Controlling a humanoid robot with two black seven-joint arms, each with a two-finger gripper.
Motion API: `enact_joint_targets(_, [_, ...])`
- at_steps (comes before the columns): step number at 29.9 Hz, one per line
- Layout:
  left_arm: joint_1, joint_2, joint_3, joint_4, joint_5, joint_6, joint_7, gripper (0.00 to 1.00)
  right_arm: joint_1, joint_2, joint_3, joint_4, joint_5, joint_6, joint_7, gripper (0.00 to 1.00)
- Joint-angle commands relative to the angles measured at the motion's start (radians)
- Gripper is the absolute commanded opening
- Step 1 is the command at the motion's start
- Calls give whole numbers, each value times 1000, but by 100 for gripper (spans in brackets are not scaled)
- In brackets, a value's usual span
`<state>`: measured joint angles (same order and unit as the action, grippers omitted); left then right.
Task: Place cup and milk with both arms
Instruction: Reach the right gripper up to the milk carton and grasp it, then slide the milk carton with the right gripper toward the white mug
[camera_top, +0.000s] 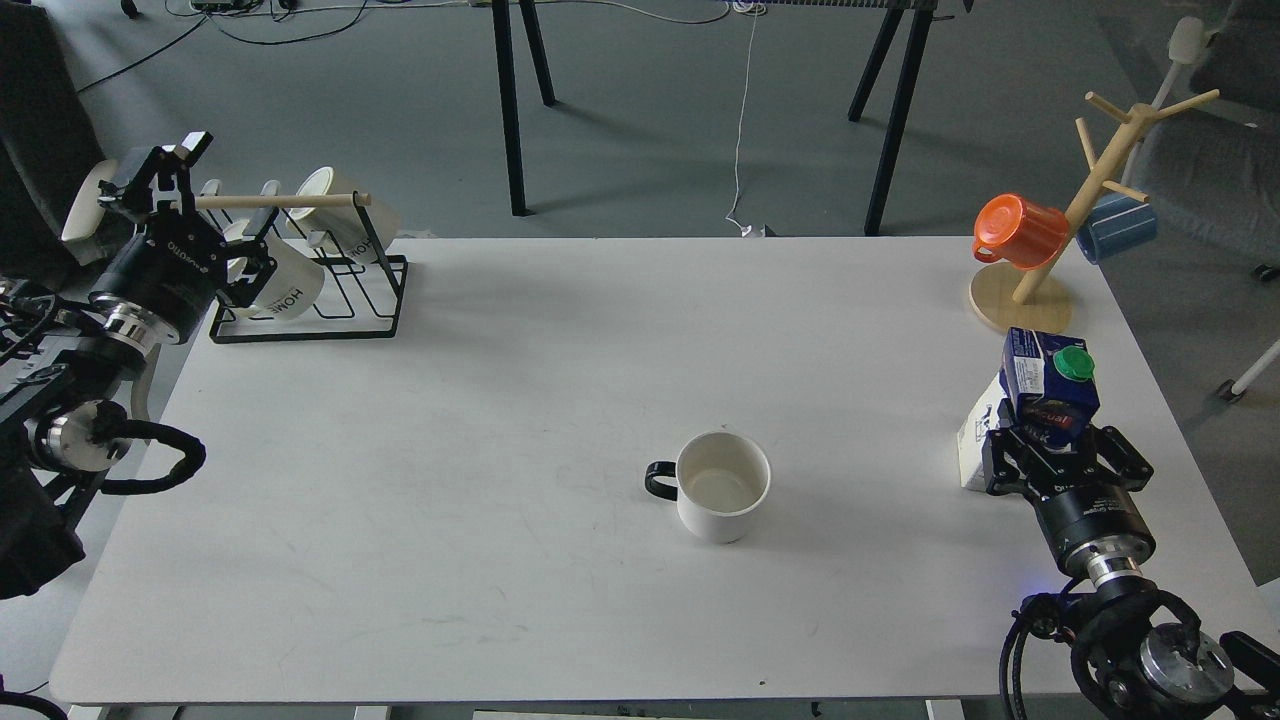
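Because the task is calling for both arms, I am reading the layout as a split job: the milk (1045, 392) is sitting at the right side of the bench (500, 600), within my right arm's reach, and the cup (722, 486) is standing upright near the middle, handle pointing left toward my other arm. My right gripper (1050, 440) is closing around the carton's lower body, its fingers pinching it from either side, which is keeping the green cap up and the carton near upright. I am judging this grip low enough that the tall carton could tip if I am swinging it fast.

My left gripper (165, 170) is hovering well apart from the cup, up by the mug rack (330, 290) at the bench's far left corner; its fingers are spread wide. The cup is standing untouched, so I am expecting its pickup to be the remaining step.
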<state>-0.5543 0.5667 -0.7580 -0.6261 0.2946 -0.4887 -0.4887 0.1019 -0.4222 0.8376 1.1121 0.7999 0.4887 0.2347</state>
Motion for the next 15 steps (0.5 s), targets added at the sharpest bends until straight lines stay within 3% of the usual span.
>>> enact_joint_targets(1, [4, -1, 0, 2, 0, 0, 0, 94, 2, 32, -3, 8, -51, 0, -2, 39])
enact_joint_targets(15, [7, -1, 0, 3, 0, 0, 0, 95, 7, 129, -9, 107, -246, 0, -2, 39])
